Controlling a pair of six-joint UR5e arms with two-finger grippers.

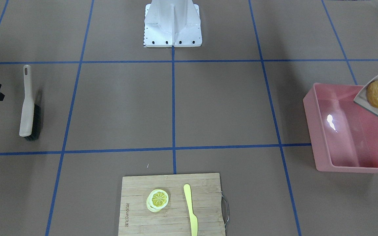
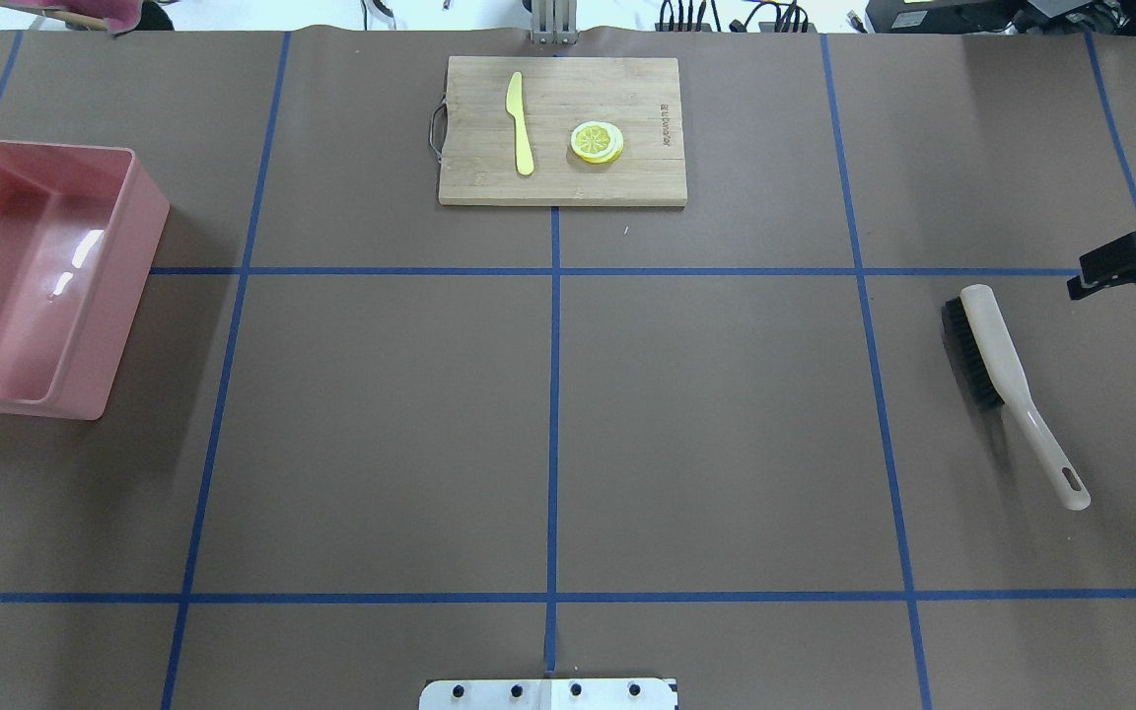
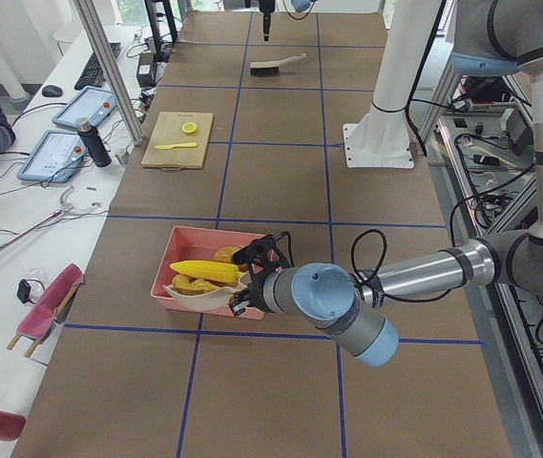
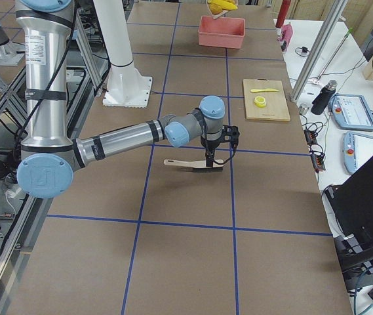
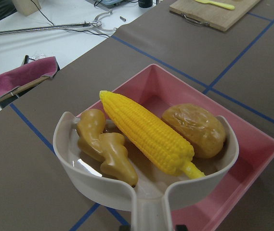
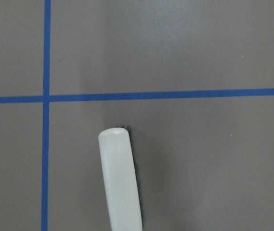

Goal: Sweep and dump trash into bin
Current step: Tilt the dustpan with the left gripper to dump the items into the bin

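Bamboo cutting board [image 1: 172, 203]: one burnt-in brand mark [image 1: 127, 214] along a short edge, a single lowercase word set sideways to the board's length; it shows again from overhead [image 2: 665, 125], but the letters are too small to read with certainty. Right arm, blue joint cap [image 4: 44, 176]: round pale emblem, seemingly "UR". Right arm, upright tube: printed label [image 4: 39, 44], several lines, illegible. No other lettering or numbers legible.

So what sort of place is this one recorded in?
Most likely a robotics lab workcell. The brown table is gridded with blue tape, and a white robot pedestal is bolted to it. A side bench holds teach pendants beside aluminium frame posts.
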